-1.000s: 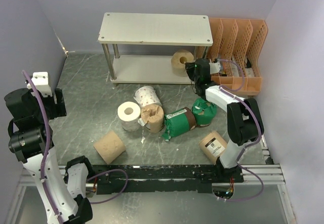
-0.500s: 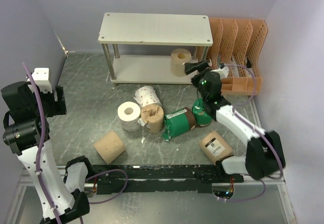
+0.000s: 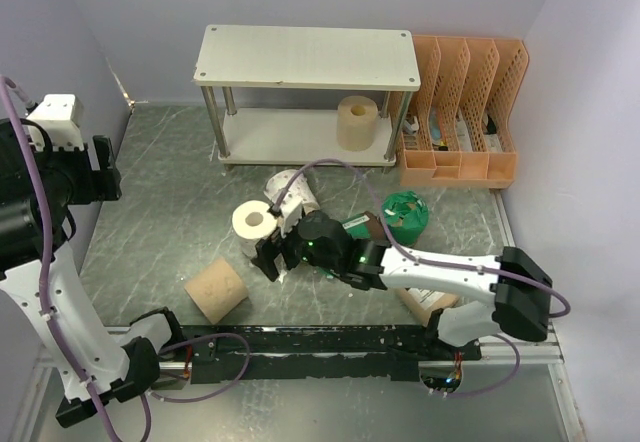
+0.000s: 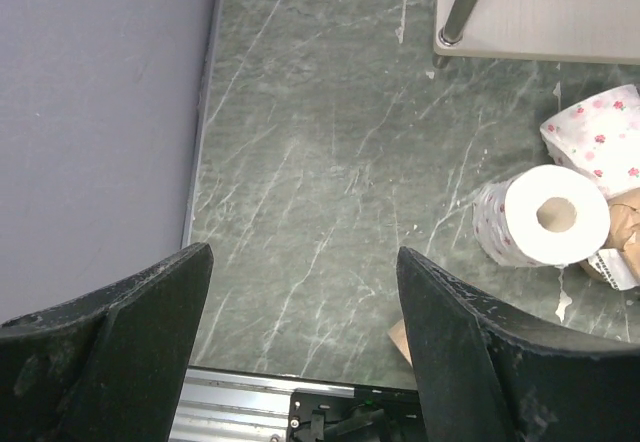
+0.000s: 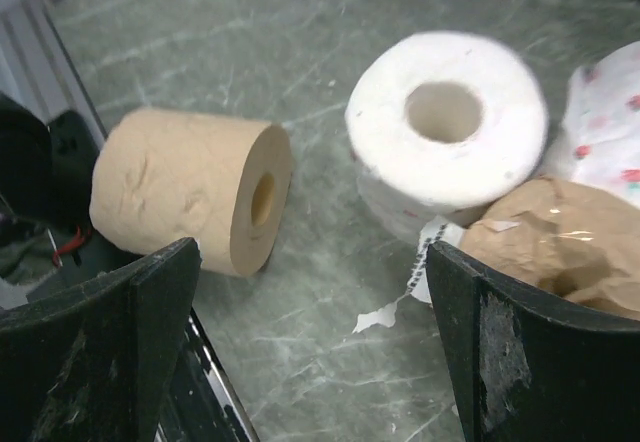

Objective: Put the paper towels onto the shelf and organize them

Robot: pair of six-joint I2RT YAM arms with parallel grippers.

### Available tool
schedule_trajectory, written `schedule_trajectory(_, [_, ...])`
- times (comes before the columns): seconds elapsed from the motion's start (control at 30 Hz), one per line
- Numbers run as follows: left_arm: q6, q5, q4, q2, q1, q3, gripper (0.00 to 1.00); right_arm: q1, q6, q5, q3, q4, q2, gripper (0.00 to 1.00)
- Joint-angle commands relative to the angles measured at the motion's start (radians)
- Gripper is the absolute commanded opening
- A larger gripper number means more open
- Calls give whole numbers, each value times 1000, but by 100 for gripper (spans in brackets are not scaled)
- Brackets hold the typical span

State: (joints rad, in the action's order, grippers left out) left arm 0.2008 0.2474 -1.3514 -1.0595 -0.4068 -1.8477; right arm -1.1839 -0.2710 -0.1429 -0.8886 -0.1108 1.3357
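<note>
So far the shelf (image 3: 305, 57) holds one tan roll (image 3: 357, 122), upright on its lower board; the rest lie on the table (image 3: 170, 192). Fetching the next is in hand. The right gripper (image 5: 310, 252), wide open and empty, hangs between a brown roll (image 5: 190, 202) and a white roll (image 5: 447, 122) and must centre on one. The left gripper (image 4: 302, 257), open and empty, waits aside. The right arm (image 3: 440, 267) covers some rolls beneath it.

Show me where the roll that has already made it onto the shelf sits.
In the top view, the tan roll stands upright on the lower board of the shelf, at its right end, near the orange file rack.
</note>
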Motion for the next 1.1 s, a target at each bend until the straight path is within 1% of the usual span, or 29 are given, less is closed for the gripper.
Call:
schedule_trajectory(0.0, [-23,5,-63,5,0,-36,86,4,20,144,-11,-42,92,95])
schedule_trajectory(0.2, [-16,22,-60,16,0,-14,86,2,-45,315,-108,-104,348,93])
schedule_trajectory(0.3, [-12,22,-52,26,0,9,86,-4,-86,366,-137,-179,427,93])
schedule_trajectory(0.37, [-14,19,-43,34,0,32,86,-5,-105,370,-146,-205,465,93])
schedule_trajectory(0.53, [-8,26,-26,56,-1,81,86,-5,-129,404,-139,-288,511,92])
schedule_trajectory(0.67, [-5,22,-16,61,0,110,86,-5,-155,471,-124,-365,525,83])
schedule_trajectory(0.73, [-3,22,-12,62,0,117,86,-5,-168,500,-119,-404,517,83])
schedule_trajectory(0.83, [-2,22,-9,64,0,127,86,-4,-183,518,-66,-457,497,85])
schedule_trajectory(0.93, [-1,14,1,72,-1,149,86,-4,-183,510,-71,-445,506,85])
schedule_trajectory(0.97, [-1,12,5,74,0,155,86,-4,-185,510,-79,-438,514,84])
schedule_trajectory(1.0, [-1,10,6,77,-1,160,86,-4,-189,511,-83,-436,525,80])
schedule_trajectory(1.07, [-1,8,8,79,-1,162,86,-5,-201,524,-94,-441,548,67])
